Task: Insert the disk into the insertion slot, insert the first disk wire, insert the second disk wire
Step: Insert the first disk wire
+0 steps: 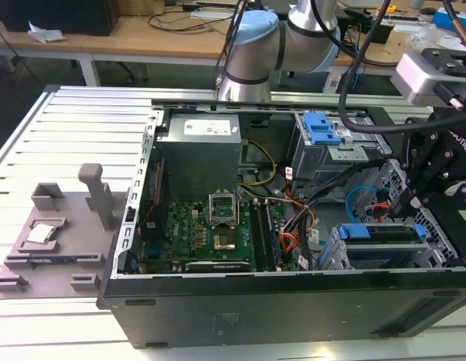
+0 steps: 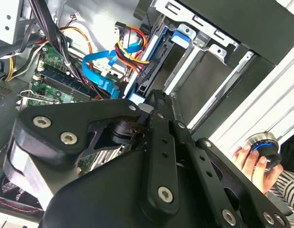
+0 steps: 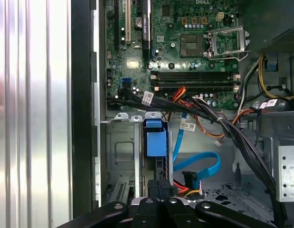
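Observation:
The disk [image 1: 383, 233], silver in its bright blue carrier, lies inside the insertion slot [image 1: 332, 262] at the case's front corner, on the exterior view's right. In the first wrist view the carrier's blue end [image 3: 155, 137] shows in the bay [image 3: 122, 152]. My gripper [image 1: 408, 201] hangs just above the disk's rear end. Its fingers look shut, with the tips [image 3: 158, 190] at the black connector there. A blue flat wire [image 3: 203, 164] and a red-yellow-black wire bundle [image 3: 188, 186] end right beside the tips. In the second wrist view the gripper [image 2: 144, 99] meets the blue wire [image 2: 101, 78].
The motherboard [image 1: 217, 233] and the power supply [image 1: 199, 150] fill the case. A taller cage with a blue latch [image 1: 323, 128] stands behind the bay. A thick black cable bundle [image 3: 232, 137] crosses nearby. A grey fixture [image 1: 59, 233] lies outside. A person's hand [image 2: 246, 159] holds a round knob.

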